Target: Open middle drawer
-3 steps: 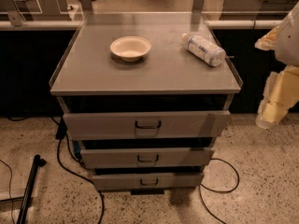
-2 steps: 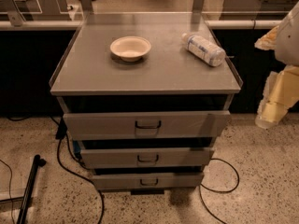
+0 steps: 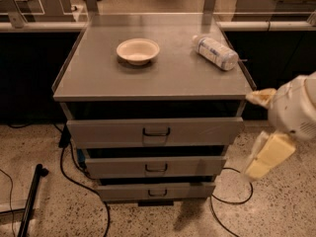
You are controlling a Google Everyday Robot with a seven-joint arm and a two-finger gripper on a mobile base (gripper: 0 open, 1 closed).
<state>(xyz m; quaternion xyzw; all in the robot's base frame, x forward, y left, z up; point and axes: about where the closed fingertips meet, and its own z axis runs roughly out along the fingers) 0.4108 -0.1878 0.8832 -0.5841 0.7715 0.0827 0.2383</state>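
Note:
The grey cabinet [image 3: 98, 90] has three stacked grey drawers. The middle drawer [image 3: 197, 166] is the mid-sized one, with a small dark loop handle [image 3: 156, 168]; its front sits between the wider top drawer [image 3: 207, 131] and the narrower bottom drawer [image 3: 192, 190]. My gripper [image 3: 264, 127], white with cream fingers [image 3: 269, 154], hangs at the right of the cabinet, level with the top and middle drawers and apart from them. The fingers stand apart and hold nothing.
A cream bowl [image 3: 138, 50] and a clear plastic bottle [image 3: 215, 52] lying on its side rest on the cabinet top. Black cables [image 3: 74, 174] run over the speckled floor at both sides. A dark rod [image 3: 30, 201] lies at the lower left.
My gripper has come down and to the left, closer to the cabinet's right side. The drawers, bowl and bottle have not moved.

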